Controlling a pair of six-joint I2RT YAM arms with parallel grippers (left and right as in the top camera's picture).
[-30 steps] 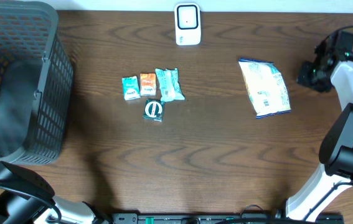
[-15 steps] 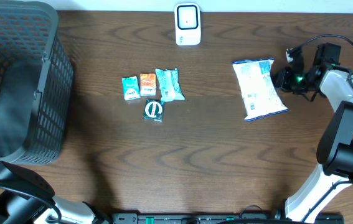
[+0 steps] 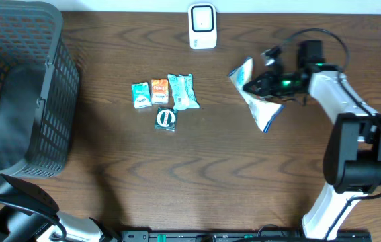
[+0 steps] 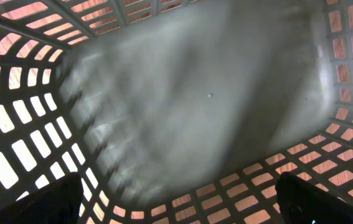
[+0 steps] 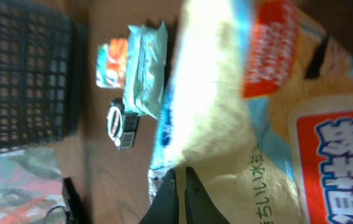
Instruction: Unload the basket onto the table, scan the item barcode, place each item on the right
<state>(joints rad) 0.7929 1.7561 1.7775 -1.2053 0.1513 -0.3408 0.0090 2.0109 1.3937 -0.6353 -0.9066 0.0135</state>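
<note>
**Right arm lifted the snack bag toward the scanner**

The right gripper [image 3: 250,86] had its jaws closed on the snack bag [image 3: 263,111], pinching it by one edge. The bag hung tilted and narrow as seen from overhead, right of the small packets [image 3: 163,92] and below and to the right of the white scanner [image 3: 202,25]. In the right wrist view the bag [image 5: 257,124] filled most of the frame, with the fingertips clamped at its lower edge.

A second earlier the bag had lain flat farther right, with that gripper close by its right edge. Now it sat closer to the scanner.

The left gripper [image 4: 179,186] stood with jaws spread wide inside the grey basket [image 3: 49,40], holding nothing.
</note>
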